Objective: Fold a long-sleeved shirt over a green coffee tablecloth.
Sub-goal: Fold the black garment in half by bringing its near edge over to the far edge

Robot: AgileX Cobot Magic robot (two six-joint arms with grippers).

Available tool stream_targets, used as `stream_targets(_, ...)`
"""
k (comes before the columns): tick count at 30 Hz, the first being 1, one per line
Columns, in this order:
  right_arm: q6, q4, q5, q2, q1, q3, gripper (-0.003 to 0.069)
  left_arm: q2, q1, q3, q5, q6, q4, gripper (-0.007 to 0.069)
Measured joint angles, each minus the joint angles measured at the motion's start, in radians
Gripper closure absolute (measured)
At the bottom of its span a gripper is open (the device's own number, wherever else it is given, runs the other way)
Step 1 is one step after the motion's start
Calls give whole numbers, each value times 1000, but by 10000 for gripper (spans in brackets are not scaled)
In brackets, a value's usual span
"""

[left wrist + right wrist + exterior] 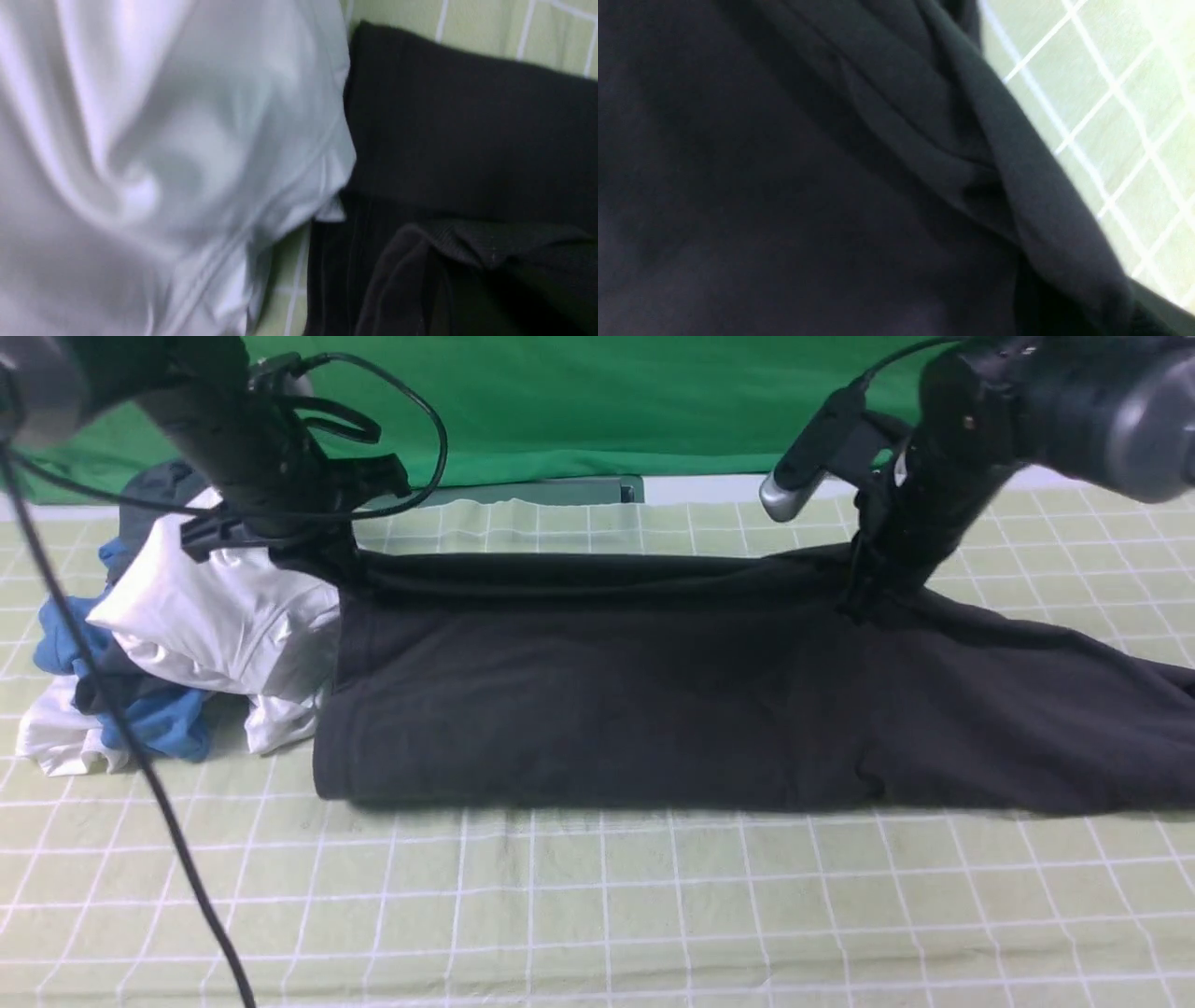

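Note:
The long-sleeved shirt (597, 691) lies black and folded lengthwise across the green coffee tablecloth (597, 896), with one sleeve trailing off to the right. Its chest print is hidden. My left gripper (329, 563) is at the shirt's far left corner, and my right gripper (864, 597) is at the far edge further right. The far edge runs taut and slightly raised between them. In the left wrist view a ribbed hem of the shirt (467, 116) bunches up toward the jaws. Through the right wrist camera, folds of the shirt (924, 116) rise toward the jaws. The fingers themselves are lost in dark cloth.
A heap of white, blue and grey garments (187, 635) lies against the shirt's left end; its white garment (163, 163) fills much of the left wrist view. A black cable (140, 765) hangs across the front left. A bright green backdrop (607, 401) closes the far side.

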Motion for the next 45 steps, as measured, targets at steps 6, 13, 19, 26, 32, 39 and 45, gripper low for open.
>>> stream_targets(6,1,2,-14,132,-12,-121,607,125,2,-122,7,-2,11,597)
stream_targets(13,36,-16,-82,157,-12,-132,405,145,3,-137,-20,-10,51,440)
stream_targets(19,116,-24,-25,144,-13,-200,307,144,6,-236,0,-20,103,255)
stream_targets(26,131,-28,207,86,-14,-297,403,137,-27,-355,148,71,15,328)
stream_targets(32,131,-13,330,12,-15,-306,641,153,-214,-345,162,167,7,590)
stream_targets(39,131,-5,374,-66,-18,-306,654,284,-373,-344,49,198,-46,620)
stream_targets(45,131,45,409,-127,-18,-306,656,374,-394,-339,-94,207,-39,619)
